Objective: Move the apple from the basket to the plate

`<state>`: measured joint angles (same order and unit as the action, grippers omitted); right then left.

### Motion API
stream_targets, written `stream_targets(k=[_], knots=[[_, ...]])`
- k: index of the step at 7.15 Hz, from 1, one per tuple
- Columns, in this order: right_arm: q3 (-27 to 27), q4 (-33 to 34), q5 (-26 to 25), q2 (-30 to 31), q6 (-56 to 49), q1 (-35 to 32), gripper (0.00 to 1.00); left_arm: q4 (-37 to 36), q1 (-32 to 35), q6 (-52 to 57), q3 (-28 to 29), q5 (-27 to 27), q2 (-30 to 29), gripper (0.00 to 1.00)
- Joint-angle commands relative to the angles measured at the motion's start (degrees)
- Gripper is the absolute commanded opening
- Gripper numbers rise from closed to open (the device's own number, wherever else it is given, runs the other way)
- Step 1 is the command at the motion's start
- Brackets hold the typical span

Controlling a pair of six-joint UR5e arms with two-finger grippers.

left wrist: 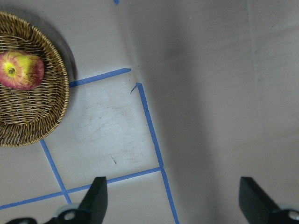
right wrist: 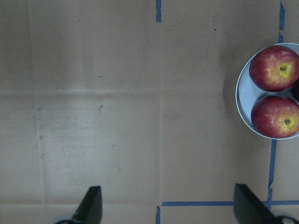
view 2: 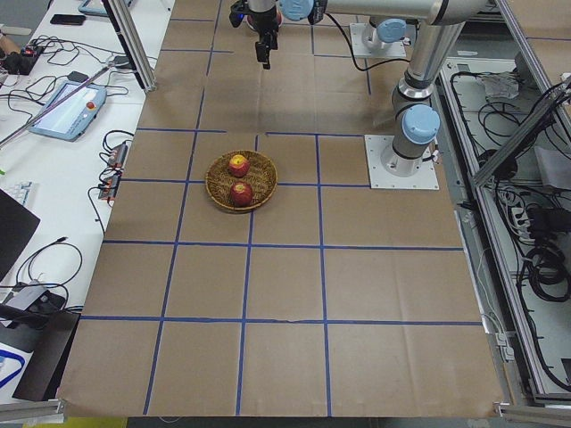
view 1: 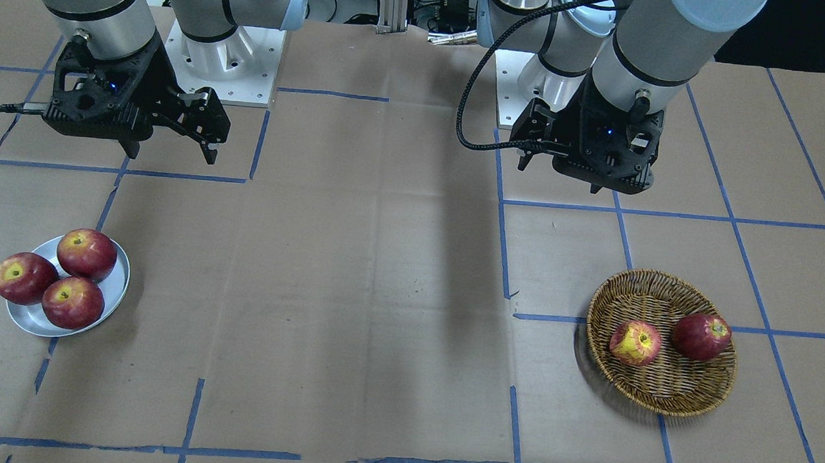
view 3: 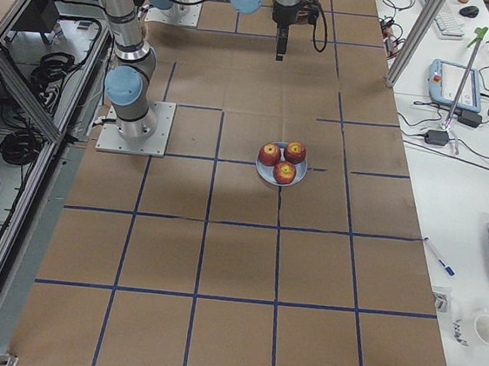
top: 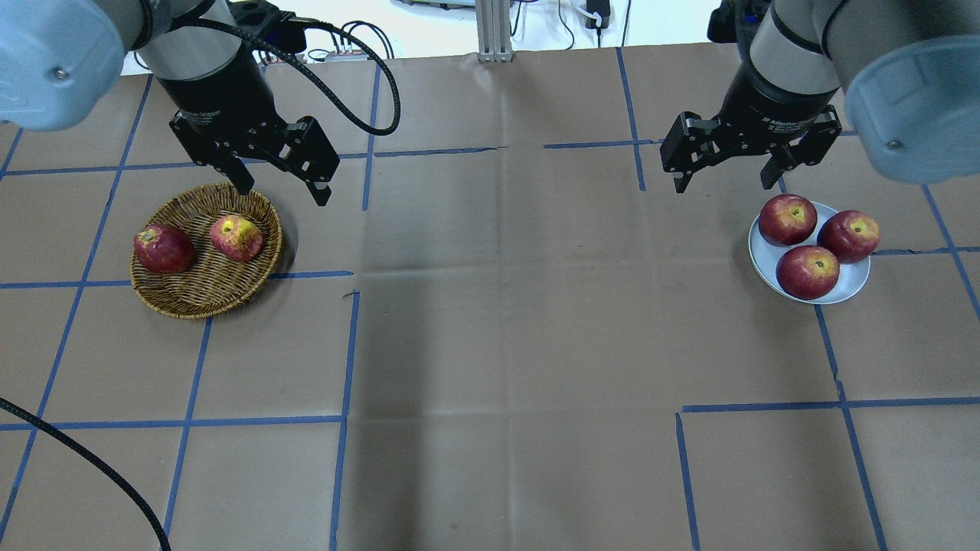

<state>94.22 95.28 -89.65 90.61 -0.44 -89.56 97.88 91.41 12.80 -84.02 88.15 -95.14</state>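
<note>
The apple (top: 236, 237) with the big yellow patch lies in the wicker basket (top: 207, 302), on its right side in the overhead view. It also shows in the front view (view 1: 635, 342) and the left wrist view (left wrist: 21, 70). My left gripper (top: 283, 193) is open and empty, hanging above the bare table to the right of the basket. The metal plate (top: 842, 289) sits at the table's right and holds three dark red apples (top: 808, 272). My right gripper (top: 723, 185) is open and empty, hanging above the table just behind and left of the plate.
A uniformly dark red apple (top: 163, 249) lies in the basket's left side. The table is covered in brown paper with blue tape lines (top: 348, 344). The two arm bases (view 1: 219, 55) stand at the back edge. Desks with cables and a teach pendant (view 2: 67, 102) stand along the table's long side opposite the arm bases.
</note>
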Motion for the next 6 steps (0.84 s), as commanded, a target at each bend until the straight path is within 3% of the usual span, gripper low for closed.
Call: stream_targets(k=[1,4,6], knots=[[0.0,0.0,0.0,0.0,-0.1,0.0,1.0,0.0,0.0,0.2,0.0,0.0,0.1,0.99],[0.0,0.0,0.0,0.0,0.0,0.0,1.0,-0.7,-1.3,1.6,-2.6,1.0,0.1,0.99],[0.0,0.0,0.0,0.0,0.0,0.0,1.0,-10.2,-7.5,14.8,-8.2,3.6,-1.4,0.99]])
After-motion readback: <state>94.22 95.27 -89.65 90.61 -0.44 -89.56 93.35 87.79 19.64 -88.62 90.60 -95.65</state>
